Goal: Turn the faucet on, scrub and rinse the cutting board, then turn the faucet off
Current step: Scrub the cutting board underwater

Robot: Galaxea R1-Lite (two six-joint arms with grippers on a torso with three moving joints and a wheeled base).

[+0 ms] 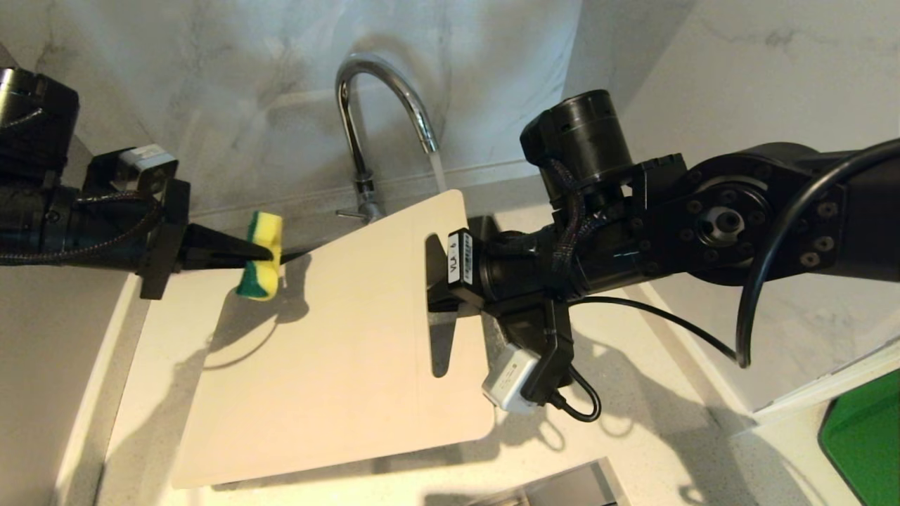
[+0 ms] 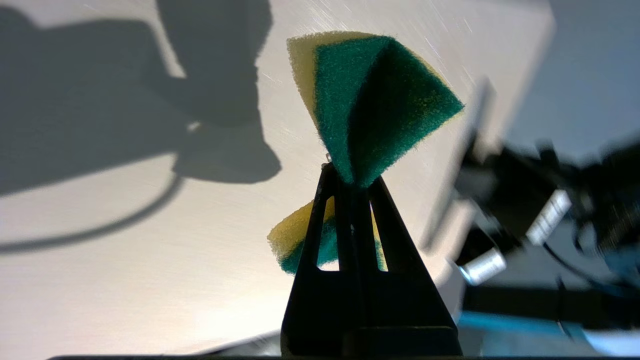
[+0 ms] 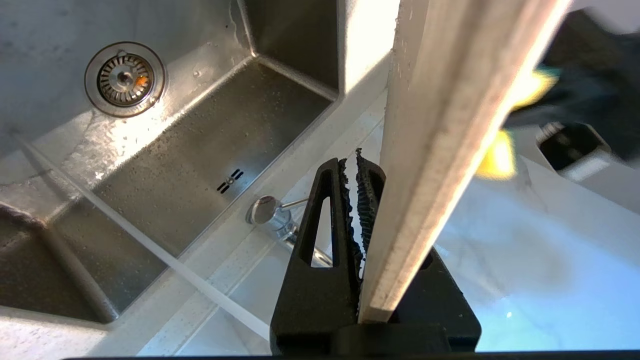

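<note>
Head: faucet (image 1: 383,105) running, stream dropping behind the far edge of the cutting board (image 1: 337,351). Right claw (image 1: 439,281) clamped on the board's right edge by the handle slot, holding it tilted over the sink. Left claw (image 1: 271,254) pinches a sponge (image 1: 261,256) at the board's upper-left corner; the board's face runs right and toward the robot from there.

Left wrist: sponge (image 2: 370,125) squeezed between closed fingers, board face right behind it; contact unclear.

Right wrist: board (image 3: 450,125) edge-on in the claw, sink (image 3: 175,150) beneath.
</note>
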